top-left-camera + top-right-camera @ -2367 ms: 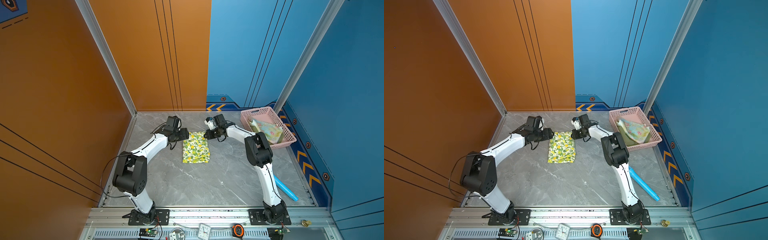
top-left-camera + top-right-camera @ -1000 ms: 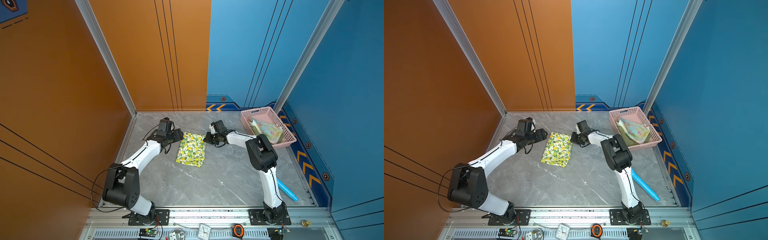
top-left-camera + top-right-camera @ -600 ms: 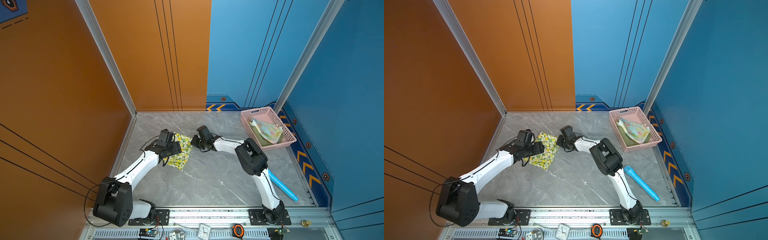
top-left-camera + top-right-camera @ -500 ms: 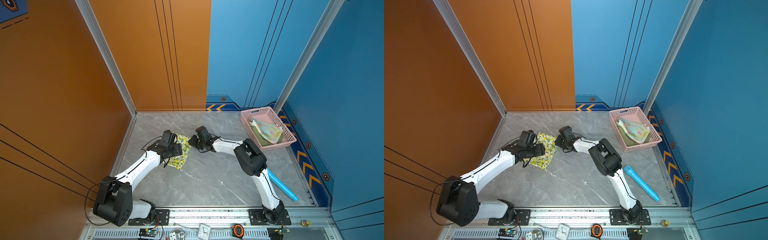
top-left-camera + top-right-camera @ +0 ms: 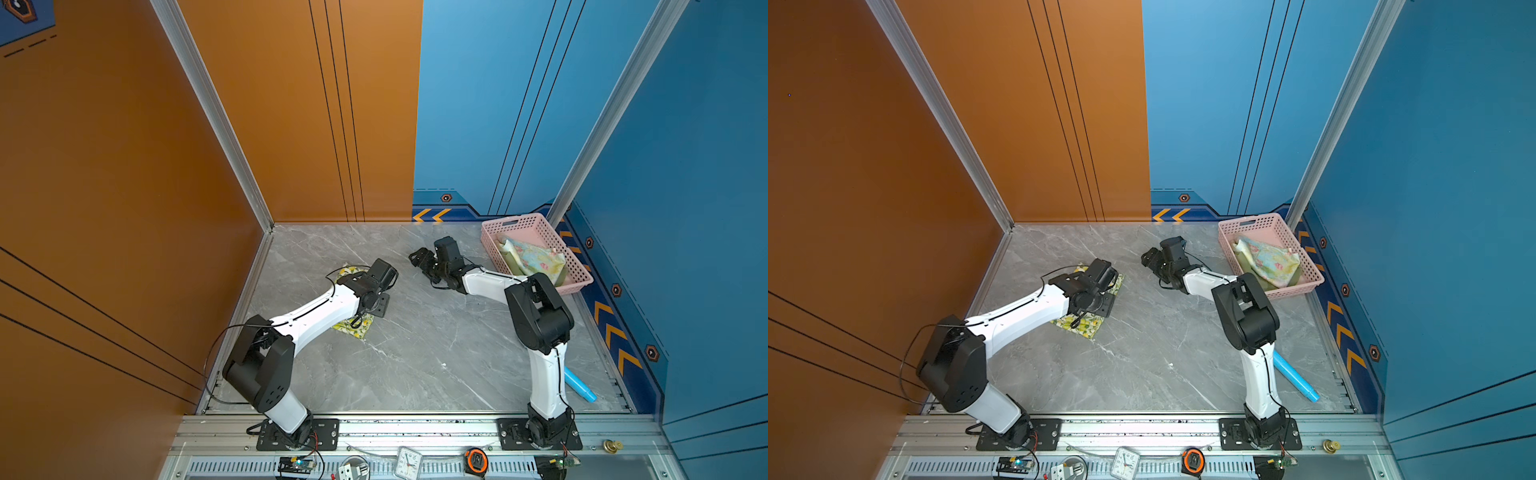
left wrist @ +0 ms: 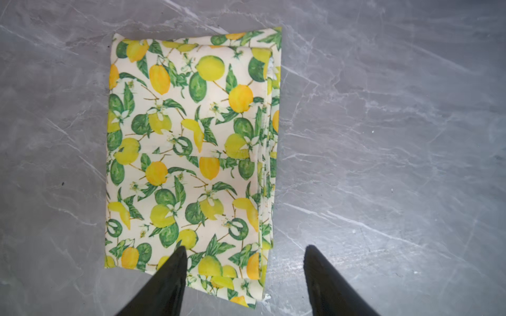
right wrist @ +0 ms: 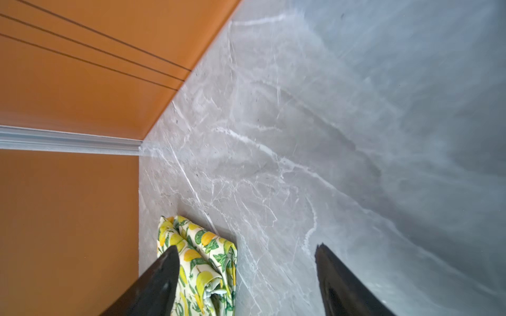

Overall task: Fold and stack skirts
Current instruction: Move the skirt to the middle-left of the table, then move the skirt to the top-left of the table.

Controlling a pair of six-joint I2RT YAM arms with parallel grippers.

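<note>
The pink basket [image 5: 1258,224] holds the floral skirt [image 5: 1273,259] over the olive skirt [image 5: 1248,262].

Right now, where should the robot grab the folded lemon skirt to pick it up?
Probably the long side of the lemon-print skirt where the stacked layer edges show, so every layer is pinched. It lies flat on the marble table, so come from above; the open left gripper straddles that edge near a corner.

Grey marble tabletop [image 5: 415,353]. Bears folded lemon-print skirt [image 6: 189,153], flat at 9 o'clock midway to edge; pink perforated basket [image 5: 523,226] at 2 o'clock, far corner; blue tube [image 5: 579,386] at 4 o'clock, along edge.
</note>
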